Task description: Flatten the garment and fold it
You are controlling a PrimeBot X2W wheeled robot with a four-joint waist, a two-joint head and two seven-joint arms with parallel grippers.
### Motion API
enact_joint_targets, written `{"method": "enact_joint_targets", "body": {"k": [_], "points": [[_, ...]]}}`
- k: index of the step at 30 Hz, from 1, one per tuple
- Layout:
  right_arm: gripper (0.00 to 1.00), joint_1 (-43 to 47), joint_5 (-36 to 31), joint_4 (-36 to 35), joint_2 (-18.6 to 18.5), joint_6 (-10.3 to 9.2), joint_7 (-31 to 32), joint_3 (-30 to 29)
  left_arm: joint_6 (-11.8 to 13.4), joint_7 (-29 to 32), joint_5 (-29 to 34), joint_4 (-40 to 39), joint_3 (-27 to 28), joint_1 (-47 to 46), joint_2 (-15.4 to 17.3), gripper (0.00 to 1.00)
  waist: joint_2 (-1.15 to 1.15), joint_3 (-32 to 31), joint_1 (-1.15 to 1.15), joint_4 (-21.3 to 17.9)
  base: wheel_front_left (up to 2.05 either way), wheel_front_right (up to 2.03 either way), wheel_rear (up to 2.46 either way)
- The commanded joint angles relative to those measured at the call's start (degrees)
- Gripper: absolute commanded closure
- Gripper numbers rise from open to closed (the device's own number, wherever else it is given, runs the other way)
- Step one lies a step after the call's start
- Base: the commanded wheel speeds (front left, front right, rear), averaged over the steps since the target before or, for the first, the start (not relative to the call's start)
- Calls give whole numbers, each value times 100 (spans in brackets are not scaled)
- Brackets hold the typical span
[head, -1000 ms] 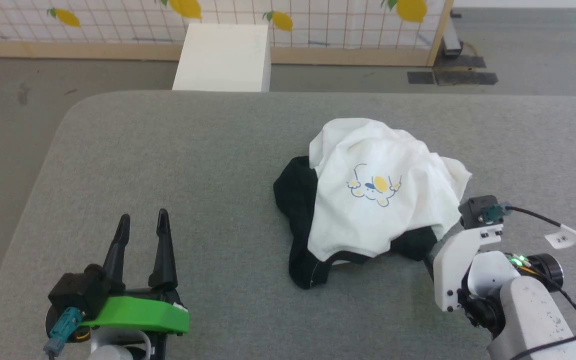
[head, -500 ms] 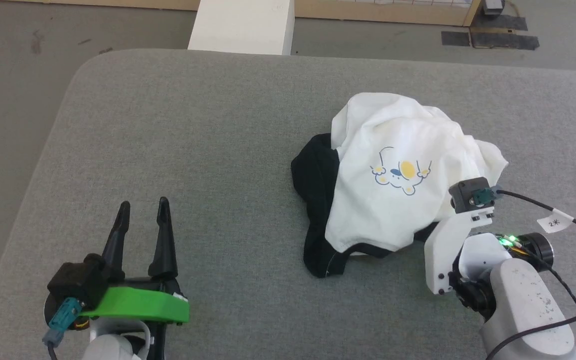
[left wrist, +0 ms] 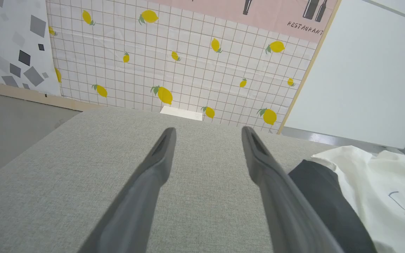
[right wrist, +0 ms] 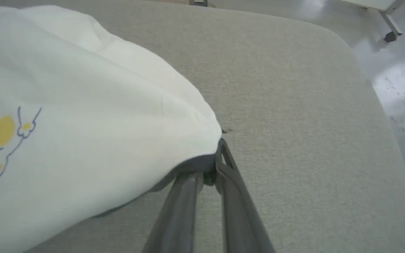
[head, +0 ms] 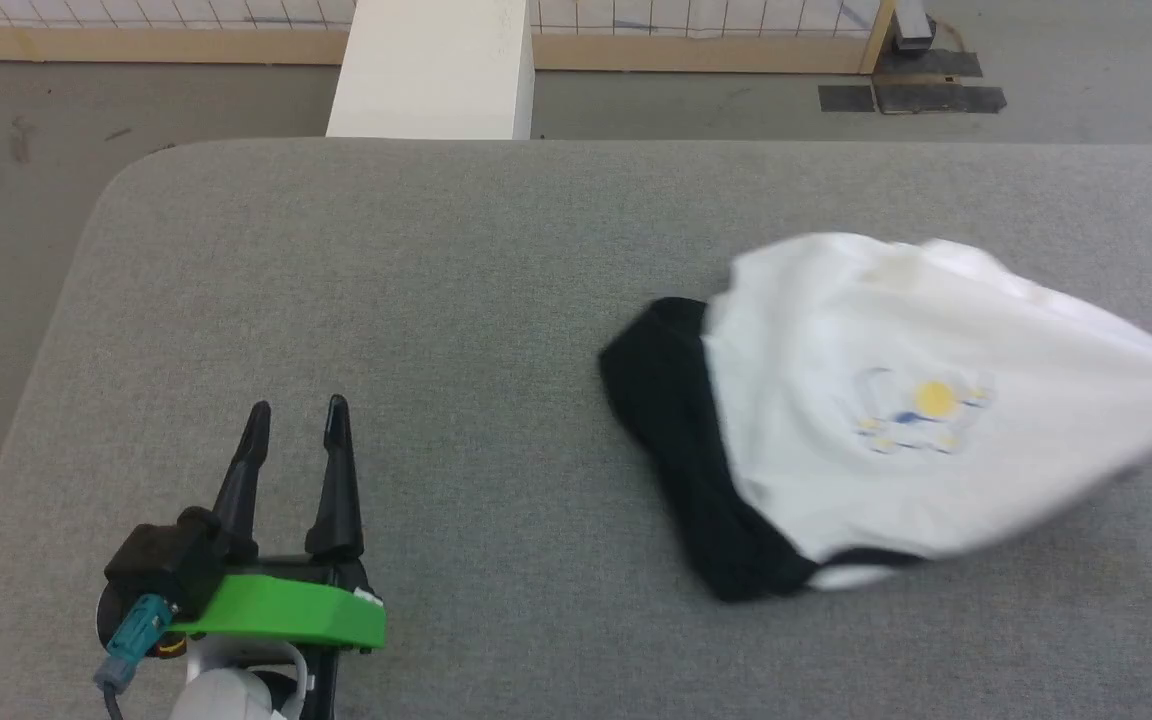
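The step in hand looks like flattening: no fold has been made. The T-shirt [head: 896,400] lies in a loose heap on the right half of the grey padded table [head: 386,300], its white body drawn out in a taut wedge towards the right edge. The black sleeve [head: 696,450] bunches on its left side. The yellow-and-blue chest print [head: 921,408] faces up, blurred in the head view.

In its wrist view, the right gripper [right wrist: 210,170] has its two fingers pinched together on a dark-edged corner of the shirt, with the white cloth draped over the tips. The left gripper [head: 297,408] hovers at the near left with its fingers apart and nothing between them, well clear of the shirt.

The next move, as I judge it, needs a second hold. The left gripper should cross to the near black edge and pinch an opposite corner, so that both arms can stretch the cloth flat. A pull from one side only would likely drag the heap along rather than open it.

Counted:
- one T-shirt
- one chest print
- one table
- two grippers
- one white block [head: 431,70] beyond the far edge
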Motion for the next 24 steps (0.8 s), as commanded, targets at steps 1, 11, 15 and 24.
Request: {"method": "enact_joint_targets", "body": {"k": [1, 11, 15, 24], "points": [[100, 105, -132, 21, -31, -10, 42, -310, -34, -26, 24, 17, -11, -98, -22, 0, 0, 21, 0, 0, 0, 0, 0], [0, 62, -379, 401, 486, -10, -709, -1348, -52, -26, -45, 120, -44, -106, -23, 0, 0, 18, 0, -72, 0, 0, 0], [0, 13, -74, -88, 888, -10, -1719, -1515, -63, -26, -141, 223, -215, -145, -23, 0, 0, -99, 0, -125, 0, 0, 0], [0, 639, 453, -537, 1192, -10, -2967, -1304, 12, 26, -643, 677, -895, -534, -23, 0, 0, -292, 0, -391, 0, 0, 0]]}}
